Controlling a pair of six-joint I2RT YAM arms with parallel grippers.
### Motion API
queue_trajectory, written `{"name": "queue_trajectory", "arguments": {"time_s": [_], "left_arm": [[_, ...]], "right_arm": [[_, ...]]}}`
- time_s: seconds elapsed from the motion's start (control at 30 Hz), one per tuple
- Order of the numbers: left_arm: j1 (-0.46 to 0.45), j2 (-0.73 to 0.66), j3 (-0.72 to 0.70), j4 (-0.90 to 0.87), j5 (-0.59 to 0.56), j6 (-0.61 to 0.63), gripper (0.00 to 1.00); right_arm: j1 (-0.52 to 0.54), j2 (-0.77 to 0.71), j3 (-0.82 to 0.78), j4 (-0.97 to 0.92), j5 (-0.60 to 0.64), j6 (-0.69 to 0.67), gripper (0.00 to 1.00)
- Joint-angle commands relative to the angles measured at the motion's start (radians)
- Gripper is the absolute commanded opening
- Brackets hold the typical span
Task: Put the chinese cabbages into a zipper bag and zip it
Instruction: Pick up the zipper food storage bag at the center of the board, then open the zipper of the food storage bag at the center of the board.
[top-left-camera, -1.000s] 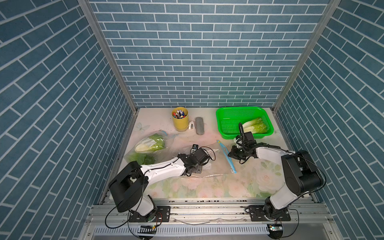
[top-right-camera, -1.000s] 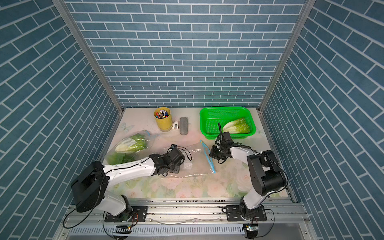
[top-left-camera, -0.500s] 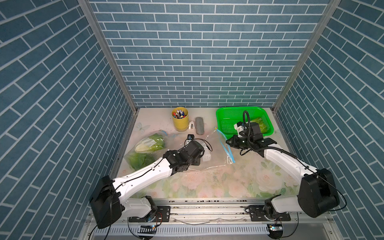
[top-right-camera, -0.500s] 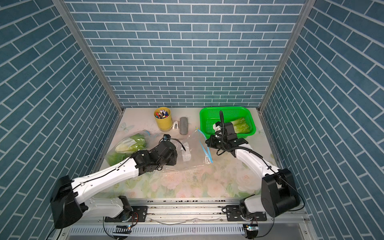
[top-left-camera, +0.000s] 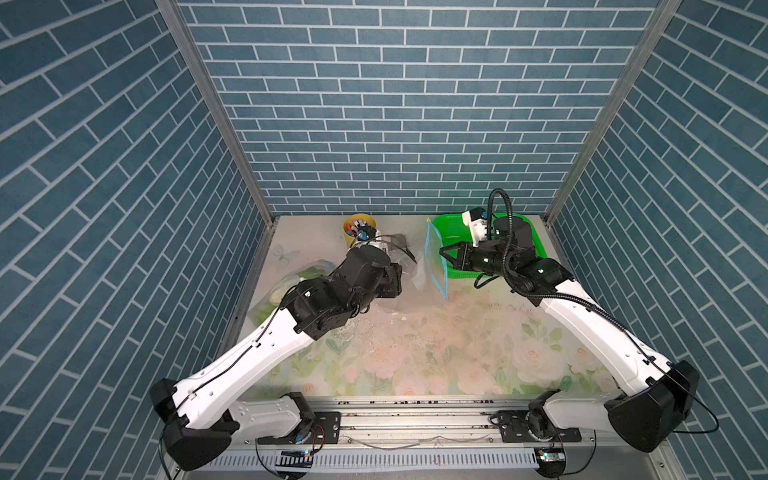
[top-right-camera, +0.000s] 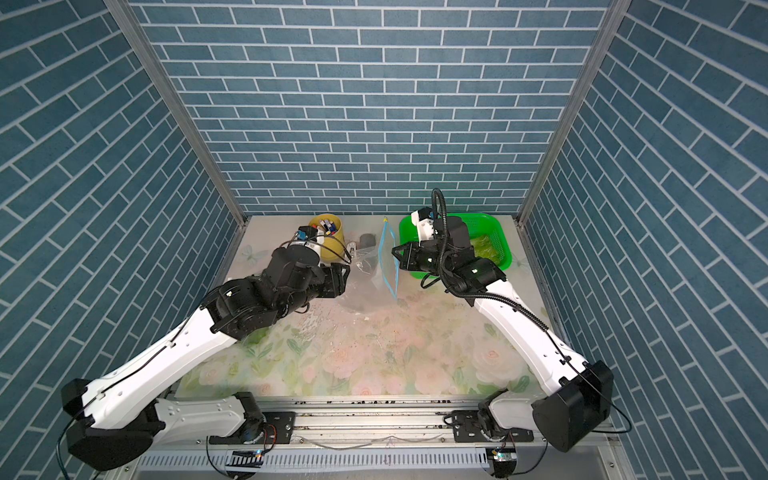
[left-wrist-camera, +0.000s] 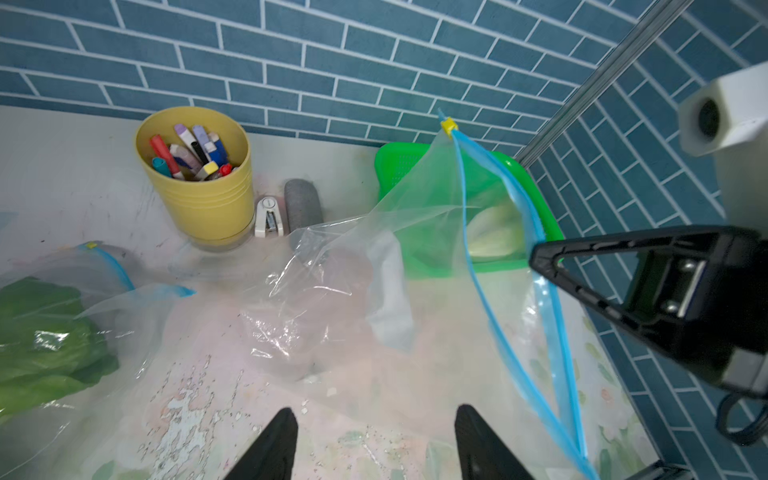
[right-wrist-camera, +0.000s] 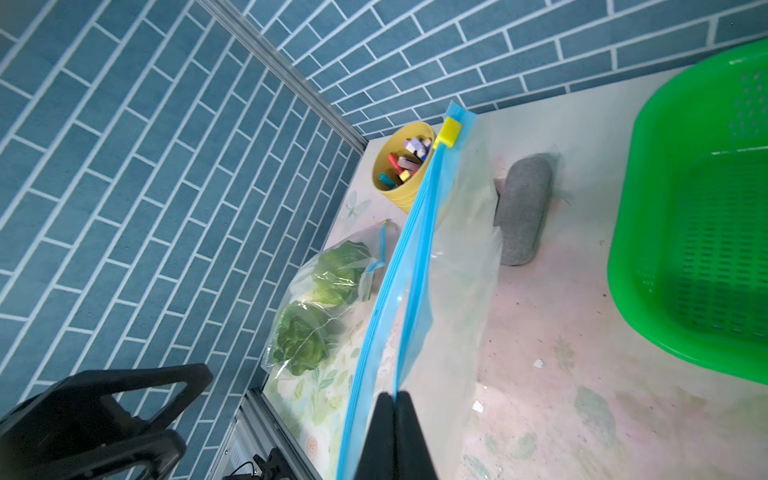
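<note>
— So, where's the bag (left-wrist-camera: 353, 270)?

— Around 12 o'clock, past the middle of the table (top-left-camera: 436, 353). The right gripper (right-wrist-camera: 392, 405) has its jaws pressed together on the blue strip (right-wrist-camera: 415, 232). The pinch holds the strip on edge, with the yellow slider (left-wrist-camera: 448, 124) at the top end. In the left wrist view the two lips part a little, and only one runs into that pinch.

— And the left gripper (left-wrist-camera: 376, 440)?

— Jaws spread, nothing between them. It hangs well above the crumpled clear film, at 9 o'clock from the strip.

— And the cabbage (left-wrist-camera: 494, 232)?

— One, pale with a white base, lies in the green basket (right-wrist-camera: 685, 249) at 1 o'clock, seen through the film. Two heads (right-wrist-camera: 299, 336), dark green and crinkly, sit inside a second bag (left-wrist-camera: 137, 316) at 10 o'clock by the side wall.

— Surface?

— Floral print, scuffed and speckled with crumbs, with blue brick walls (top-left-camera: 395, 104) on three sides. A yellow cup (left-wrist-camera: 195, 195) of markers stands at 11 o'clock, with a stapler (left-wrist-camera: 268, 218) and a grey case (left-wrist-camera: 303, 201) just beside it.
</note>
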Motion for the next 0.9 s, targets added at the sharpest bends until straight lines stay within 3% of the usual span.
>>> {"name": "queue_trajectory", "arguments": {"time_s": [0.0,0.13,0.37,0.87], "left_arm": [[0.005,0.077,0.087,-0.021,0.067,0.021,0.65],[0.005,0.179,0.173,0.009,0.141,0.034,0.67],[0.006,0.309,0.263,-0.001,0.149,0.041,0.65],[0.027,0.356,0.177,0.097,0.129,-0.032,0.41]], "right_arm": [[0.033,0.011,0.051,-0.045,0.074,0.004,0.0],[0.058,0.014,0.079,-0.052,0.109,-0.011,0.0],[0.069,0.015,0.094,-0.057,0.113,-0.014,0.0],[0.072,0.032,0.091,-0.028,0.101,-0.014,0.0]]}}
